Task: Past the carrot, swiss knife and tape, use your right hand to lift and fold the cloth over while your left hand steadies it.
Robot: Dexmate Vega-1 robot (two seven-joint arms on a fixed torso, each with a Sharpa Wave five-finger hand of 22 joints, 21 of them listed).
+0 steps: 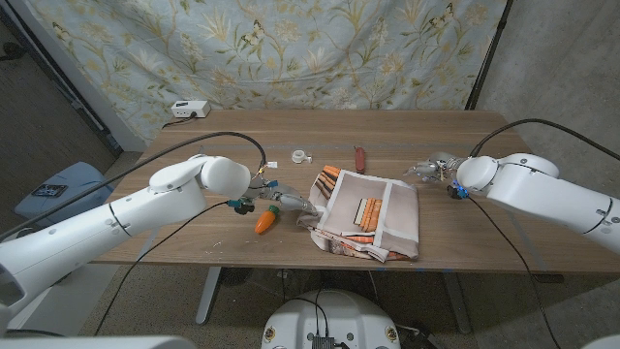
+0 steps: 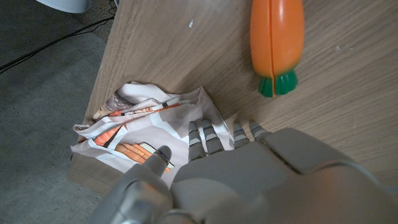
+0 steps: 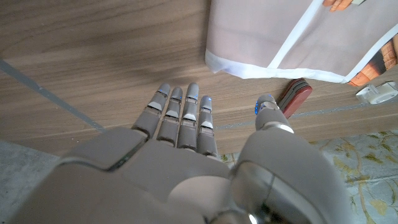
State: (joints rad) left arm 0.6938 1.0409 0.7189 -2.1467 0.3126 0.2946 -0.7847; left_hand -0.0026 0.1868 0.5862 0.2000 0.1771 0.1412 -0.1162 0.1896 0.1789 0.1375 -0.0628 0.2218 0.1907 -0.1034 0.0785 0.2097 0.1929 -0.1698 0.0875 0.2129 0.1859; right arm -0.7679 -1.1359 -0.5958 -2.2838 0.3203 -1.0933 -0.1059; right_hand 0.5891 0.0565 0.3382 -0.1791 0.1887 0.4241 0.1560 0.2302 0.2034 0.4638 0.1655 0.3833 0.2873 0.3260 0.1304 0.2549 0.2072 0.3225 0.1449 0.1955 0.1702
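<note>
Showing carrot pictures, the cloth [image 1: 373, 218] bears no readable writing.

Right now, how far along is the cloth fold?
The cloth looks partly folded, bunched at its near edge. The left hand touches its left edge beside the carrot. The right hand is open, apart from the cloth. Left to do: right hand grips, lifts and folds the cloth over.

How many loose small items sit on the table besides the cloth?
3: carrot beside the left hand, tape behind it, swiss knife beyond the cloth. More could lie under the cloth.
</note>
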